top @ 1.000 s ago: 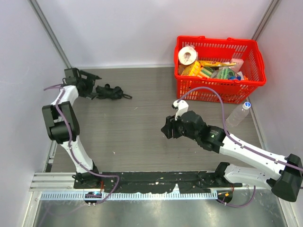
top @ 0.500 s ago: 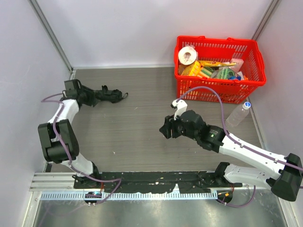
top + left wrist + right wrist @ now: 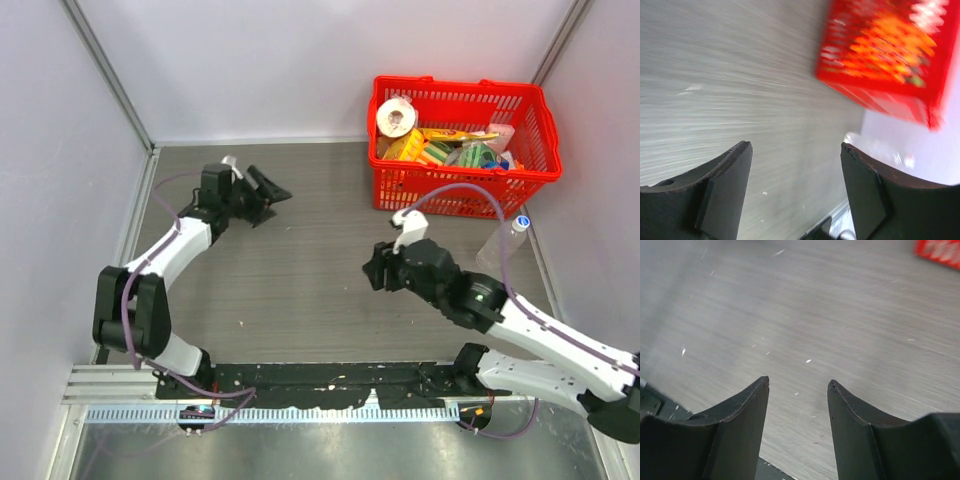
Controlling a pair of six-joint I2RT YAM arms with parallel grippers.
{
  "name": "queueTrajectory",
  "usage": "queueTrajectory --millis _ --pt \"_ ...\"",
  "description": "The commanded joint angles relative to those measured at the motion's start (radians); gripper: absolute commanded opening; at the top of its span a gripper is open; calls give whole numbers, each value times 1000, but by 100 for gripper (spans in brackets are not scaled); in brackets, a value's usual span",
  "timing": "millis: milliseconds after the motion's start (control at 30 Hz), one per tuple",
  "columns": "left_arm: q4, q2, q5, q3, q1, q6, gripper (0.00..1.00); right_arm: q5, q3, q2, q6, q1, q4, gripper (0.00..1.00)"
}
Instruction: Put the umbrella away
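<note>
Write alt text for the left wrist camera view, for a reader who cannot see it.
The left gripper holds its two black fingers apart with nothing between them, above a grey wood-grain table. Ahead, at upper right, a blurred red plastic mesh basket holds orange and yellow goods.

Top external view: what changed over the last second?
The left gripper swung right, over where the umbrella lay; its fingers are open and empty, and the umbrella is no longer distinguishable. The right gripper shifted slightly right, open as before. Red basket and bottle stayed.
</note>
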Motion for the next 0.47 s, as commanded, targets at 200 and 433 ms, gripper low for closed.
queueTrajectory --millis 200,433 --pt "278 -441 219 110 -226 330 93 557 170 -339 -76 -3 -191 79" --pt "184 -635 125 35 -226 445 100 567 136 -492 -129 -3 -65 84"
